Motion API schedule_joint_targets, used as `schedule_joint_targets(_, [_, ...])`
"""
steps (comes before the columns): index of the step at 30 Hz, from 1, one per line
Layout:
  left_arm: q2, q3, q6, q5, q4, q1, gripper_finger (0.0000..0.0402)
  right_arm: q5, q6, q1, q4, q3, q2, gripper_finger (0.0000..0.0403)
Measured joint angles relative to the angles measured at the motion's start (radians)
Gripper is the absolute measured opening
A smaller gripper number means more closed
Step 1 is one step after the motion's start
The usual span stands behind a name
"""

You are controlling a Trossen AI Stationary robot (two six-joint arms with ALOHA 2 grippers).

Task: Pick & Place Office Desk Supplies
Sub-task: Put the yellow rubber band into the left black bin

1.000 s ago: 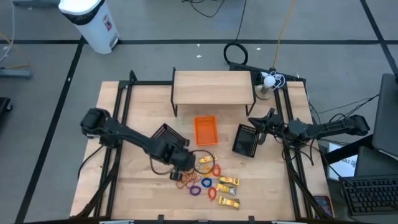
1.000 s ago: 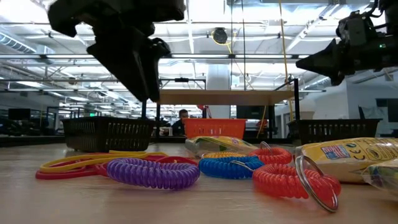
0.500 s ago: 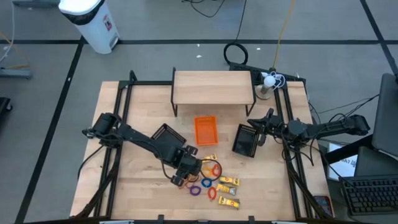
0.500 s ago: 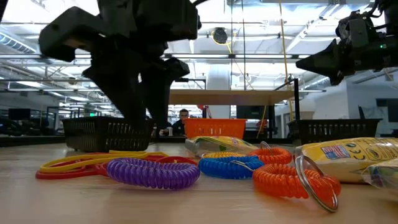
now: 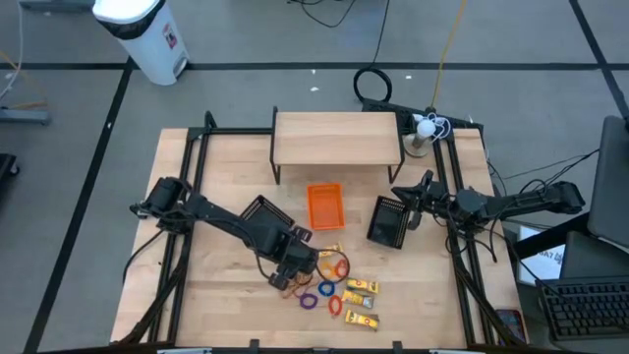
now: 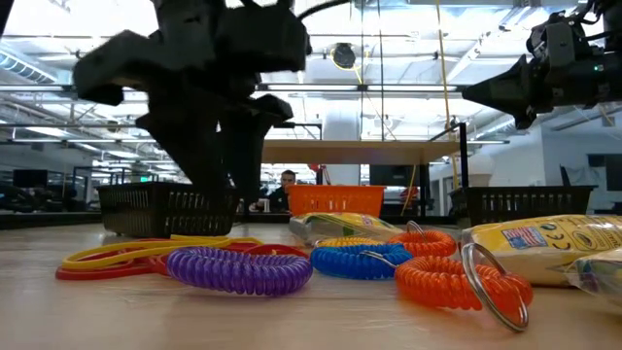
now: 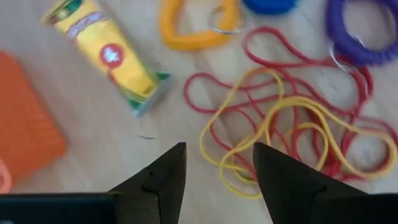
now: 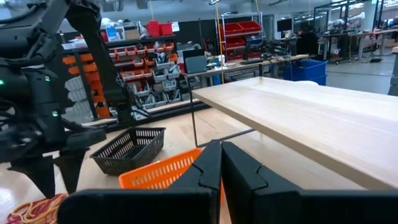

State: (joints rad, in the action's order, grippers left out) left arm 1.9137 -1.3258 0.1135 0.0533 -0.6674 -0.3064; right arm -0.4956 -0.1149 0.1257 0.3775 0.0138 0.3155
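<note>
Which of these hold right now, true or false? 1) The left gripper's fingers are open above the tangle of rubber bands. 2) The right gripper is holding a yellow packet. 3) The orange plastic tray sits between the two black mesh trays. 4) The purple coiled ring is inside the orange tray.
1) The left gripper has its fingers open above the tangle of red and yellow rubber bands: true.
2) The right gripper holds a yellow packet: false. Its fingers are shut on nothing, beside one black mesh tray.
3) The orange plastic tray sits between that tray and the other black mesh tray: true.
4) The purple coiled ring is in the orange tray: false. It lies on the wooden table.
</note>
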Motion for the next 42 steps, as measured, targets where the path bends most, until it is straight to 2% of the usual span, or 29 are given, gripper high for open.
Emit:
schedule_joint_targets(5, [0.0,0.0,-0.116,-0.025,0.004,0.044,0.0188,0.0,0.0,0.0,0.0,0.0,0.0,0.0])
schedule_joint_targets(16, [0.0,0.0,-0.115,-0.046,0.039,0.044,0.0188,0.0,0.0,0.0,0.0,0.0,0.0,0.0])
schedule_joint_targets(27, [0.094,0.0,-0.126,-0.029,0.061,0.042,0.0188,0.0,0.0,0.0,-0.003,0.0,0.0,0.0])
schedule_joint_targets(33, [0.087,-0.005,-0.115,-0.078,0.04,0.053,0.0188,0.0,0.0,0.0,-0.002,0.0,0.0,0.0])
schedule_joint_targets(42, [0.069,-0.006,-0.107,-0.076,-0.017,0.052,0.0178,0.0,0.004,0.0,-0.003,0.0,0.0,0.0])
